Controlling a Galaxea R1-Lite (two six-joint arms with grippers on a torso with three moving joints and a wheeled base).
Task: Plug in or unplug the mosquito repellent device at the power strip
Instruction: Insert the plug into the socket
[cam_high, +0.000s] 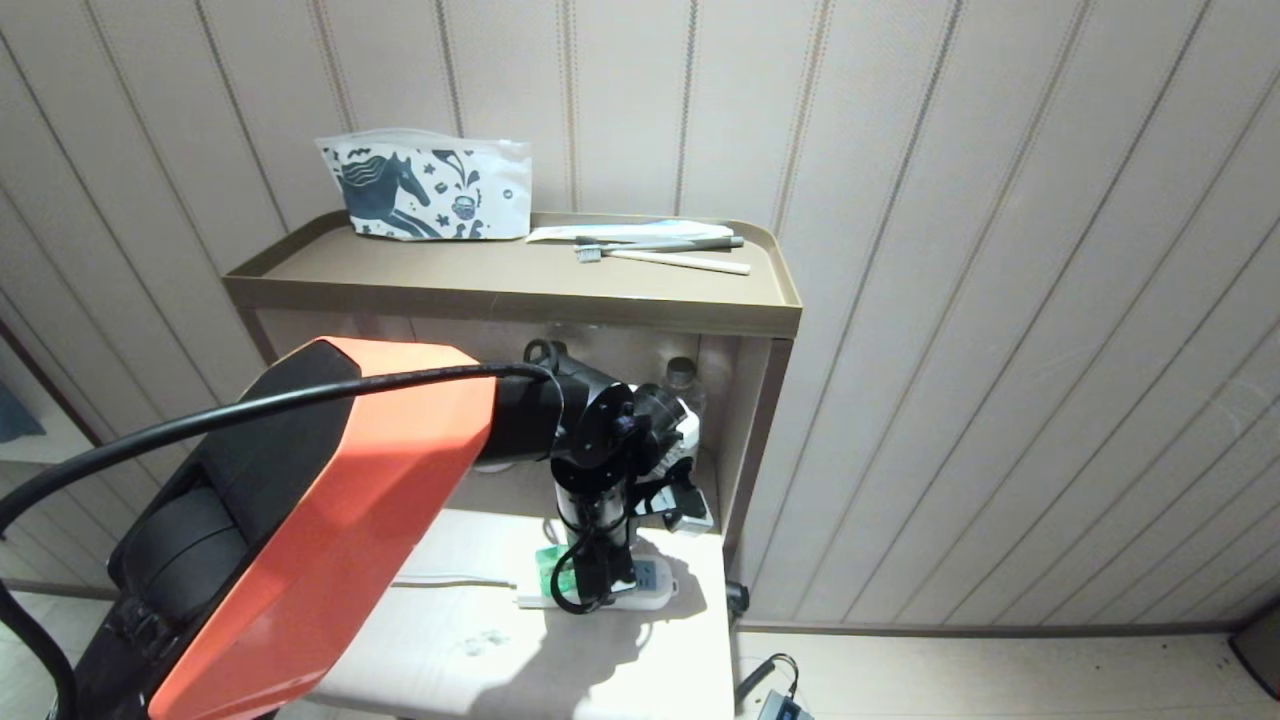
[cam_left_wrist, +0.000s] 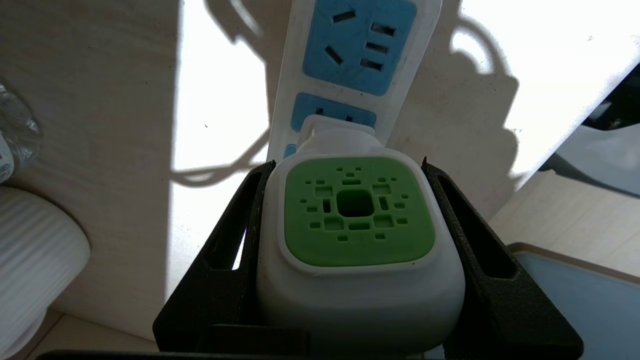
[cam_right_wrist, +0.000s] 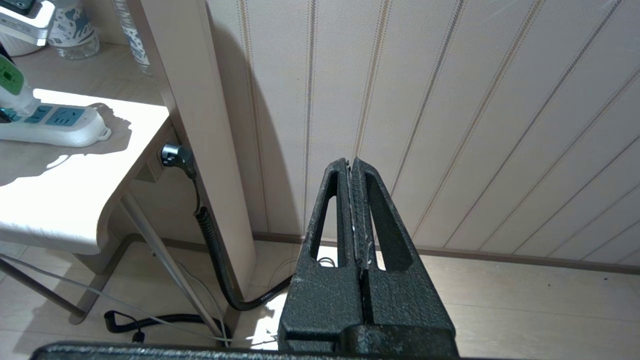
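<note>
From my remote seat, the head view starts on the left with my robot's left arm (cam_high: 330, 520), a bulky orange and black limb with a thick black cable, reaching forward over a pale, sunlit tabletop (cam_high: 480, 650). At its end, the left gripper (cam_left_wrist: 350, 215) points down and is clamped around the mosquito repellent device (cam_left_wrist: 357, 235), its two black fingers (cam_left_wrist: 225, 260) pressing on the white sides of the unit. In the left wrist view the device shows a square green perforated face in a rounded white shell, and its front end sits against a blue socket of the power strip (cam_left_wrist: 355, 60), so it looks plugged in. The power strip lies flat on the tabletop, white with blue socket panels, partly in hard shadow. Above the table stands a brown shelf (cam_high: 520, 285) with a raised rim; on it, from left to right, rest a white pouch printed with a dark blue horse (cam_high: 425, 190) and two toothbrushes (cam_high: 660, 250) lying side by side. Behind everything runs a beige panelled wall (cam_high: 1000, 300) with vertical grooves. Farther right, the right gripper (cam_right_wrist: 354, 215) points mostly sideways toward that wall, well away from the table, its fingers pressed together with nothing between them. A black coiled cable (cam_right_wrist: 215, 250) drops from the table's edge to the light tiled floor (cam_right_wrist: 525, 310).
</note>
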